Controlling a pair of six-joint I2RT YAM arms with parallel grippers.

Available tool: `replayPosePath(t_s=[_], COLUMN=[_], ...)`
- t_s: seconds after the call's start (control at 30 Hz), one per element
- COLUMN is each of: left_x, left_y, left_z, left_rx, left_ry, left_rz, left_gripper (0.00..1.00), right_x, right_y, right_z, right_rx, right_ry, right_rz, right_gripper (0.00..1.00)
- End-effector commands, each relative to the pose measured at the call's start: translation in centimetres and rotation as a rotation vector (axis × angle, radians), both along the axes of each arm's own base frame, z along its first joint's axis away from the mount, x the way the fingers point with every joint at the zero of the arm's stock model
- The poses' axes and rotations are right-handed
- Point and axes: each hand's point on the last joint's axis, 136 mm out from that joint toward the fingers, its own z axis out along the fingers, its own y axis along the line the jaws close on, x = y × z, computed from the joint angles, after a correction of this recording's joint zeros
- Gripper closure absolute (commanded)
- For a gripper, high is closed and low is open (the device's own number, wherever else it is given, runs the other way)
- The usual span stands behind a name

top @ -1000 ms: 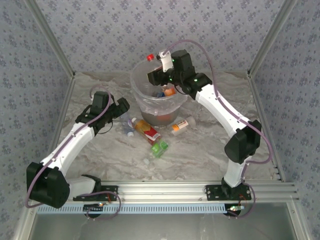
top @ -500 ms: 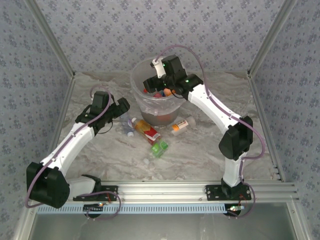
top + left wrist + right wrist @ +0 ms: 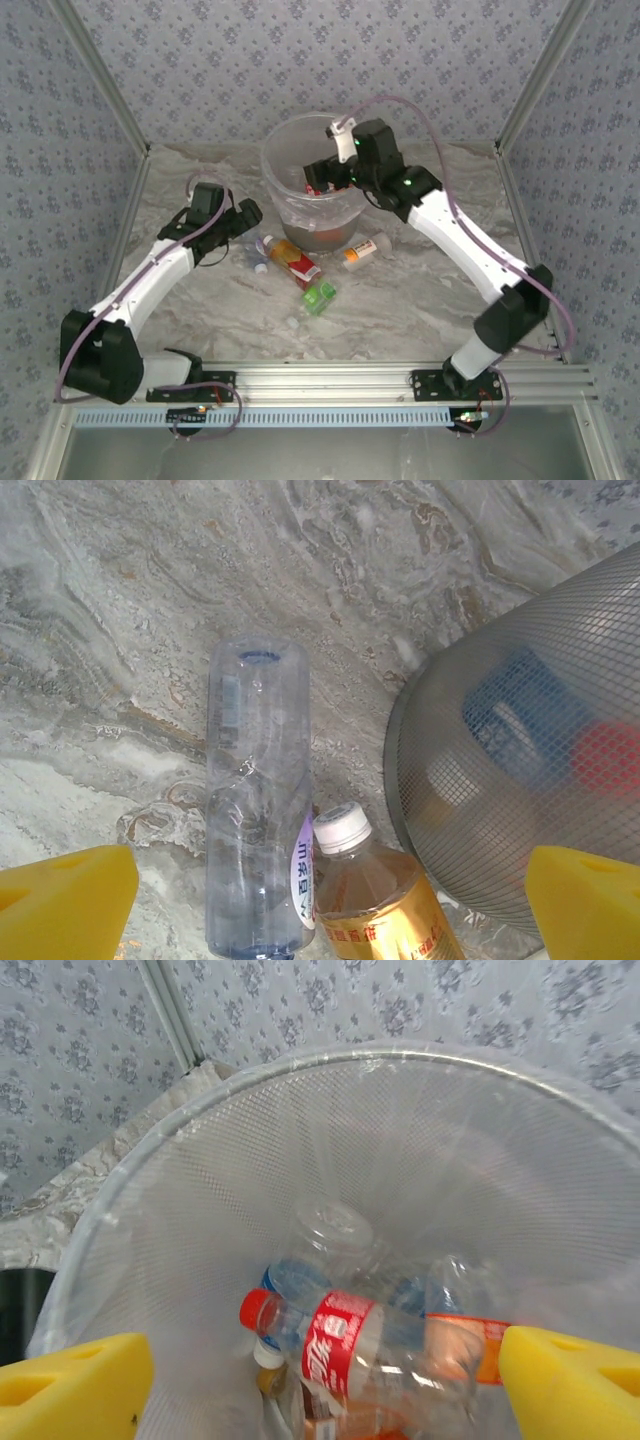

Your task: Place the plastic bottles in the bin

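The bin (image 3: 272,165), a round translucent bucket, stands at the back middle of the table. My right gripper (image 3: 318,180) hangs open over its mouth. Seen from the right wrist, a clear bottle with a red label and red cap (image 3: 365,1345) lies loose on other bottles inside the bin (image 3: 200,1110), between the spread yellow pads (image 3: 70,1385) and gripped by neither. My left gripper (image 3: 245,225) is open, low beside the bin's left side. Below it on the table lie a clear bottle (image 3: 255,800) and an amber white-capped bottle (image 3: 375,895), side by side between its pads (image 3: 65,900).
In front of the bin a red-and-yellow labelled bottle (image 3: 293,260), a green one (image 3: 320,296) and an orange-capped one (image 3: 363,249) lie on the marble table. The bin's mesh wall (image 3: 520,780) stands just right of the left gripper. Patterned walls close in the sides and back.
My right gripper carried the red-capped bottle from the bin's far rim over its mouth and opened. The bottle now lies inside the bin. The left arm has barely shifted.
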Motion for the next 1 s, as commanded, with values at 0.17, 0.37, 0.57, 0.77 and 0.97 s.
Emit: replayPosePath(t_s=[0.17,0.37,0.57,0.77,0.97], left_x=[1.1,1.7,2.5,3.4,4.1], left_y=[-0.4,-0.8,-1.4,-1.8,0.3], left_z=[-0.7,-2.5,-4.7,-6.8,-9.3], left_rx=[0.011,0.042,0.079,0.089,0.101], left_ry=[0.041,0.11,0.191,0.247,0.292], left_rz=[-0.017,-0.051,-0.107,-0.119,-0.032], left_gripper=[0.01,0.01,0.01,0.0,0.02], right_x=[-3.1,-4.9,-5.4,-6.2,-6.8], right_y=[-7.1,-10.9,-12.8,-15.2,-16.7], right_z=[2.6,0.9,-2.8,-3.6,-3.8], right_rx=[0.07,0.103,0.152,0.133,0.14], right_ry=[-0.112,-0.071,-0.026,-0.018,-0.03], right_rz=[-0.232,-0.328,-0.42,-0.514,-0.559], right_gripper=[0.0,0.0,0.0,0.0,0.0])
